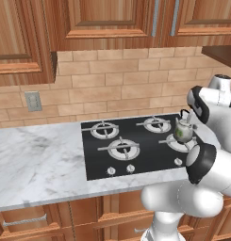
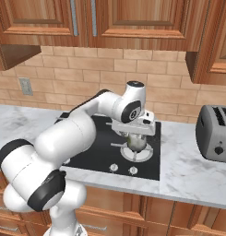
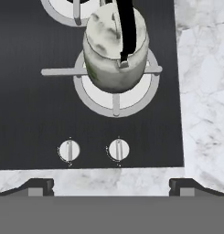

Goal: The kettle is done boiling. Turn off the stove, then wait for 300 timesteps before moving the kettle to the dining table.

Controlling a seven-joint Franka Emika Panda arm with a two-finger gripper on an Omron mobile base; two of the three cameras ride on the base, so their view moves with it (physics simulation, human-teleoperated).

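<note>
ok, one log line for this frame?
gripper: open, empty, above knobs | squat grey-green metal kettle: on front-right burner | black glass stove: knobs untouched

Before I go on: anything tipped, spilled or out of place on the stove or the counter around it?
Nothing stands out. The kettle sits upright and centred on the front right burner of the stove, no spill on the glass or the marble counter. The toaster stands square to the right. The gripper hangs open above the knobs, touching nothing.
</note>
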